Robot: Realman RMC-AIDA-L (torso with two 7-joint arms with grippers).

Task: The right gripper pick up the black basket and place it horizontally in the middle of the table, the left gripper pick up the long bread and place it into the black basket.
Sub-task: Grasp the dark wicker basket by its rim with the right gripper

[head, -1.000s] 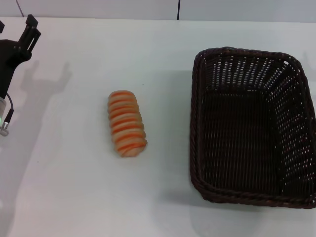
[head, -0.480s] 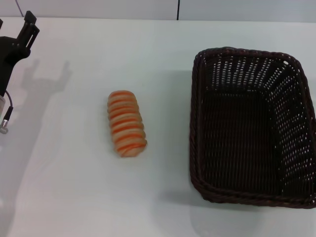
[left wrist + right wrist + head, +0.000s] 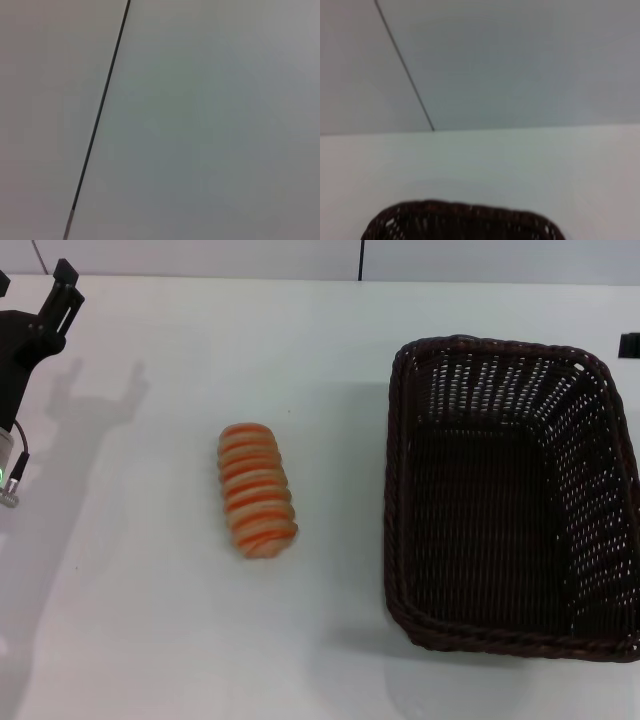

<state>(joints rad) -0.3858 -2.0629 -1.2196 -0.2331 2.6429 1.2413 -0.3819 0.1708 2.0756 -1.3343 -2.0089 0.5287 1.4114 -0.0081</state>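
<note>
**Bread and basket apart on the worktop, both arms at the edges**

The head view shows a plain white worktop [image 3: 150, 620] carrying two things. The black basket [image 3: 505, 500] stands upright on the right side of the worktop, its open top facing up, its near rim close to the near edge and its right wall running out past the right border of the view. It is a rectangular woven basket with open-weave sides and a braided rim; nothing lies inside it. The long bread [image 3: 257, 490], an oblong loaf with orange and cream stripes, lies flat on the worktop left of the basket, well apart from it, with its long axis running from the far edge toward the near edge.

The left gripper [image 3: 35, 285] is at the far left corner of the worktop, raised, its black fingers [image 3: 66, 290] spread apart and grasping nothing; it throws a shadow on the surface beside it. Of the right gripper [image 3: 629, 345] only a small black piece shows at the right border, just beyond the basket's far right corner; whether its fingers are released or clenched cannot be told.

The right wrist view shows the basket's rim [image 3: 462, 217], the worktop beyond it and a grey wall [image 3: 520, 60]. The left wrist view shows only a grey wall with a dark seam [image 3: 100, 115].
</note>
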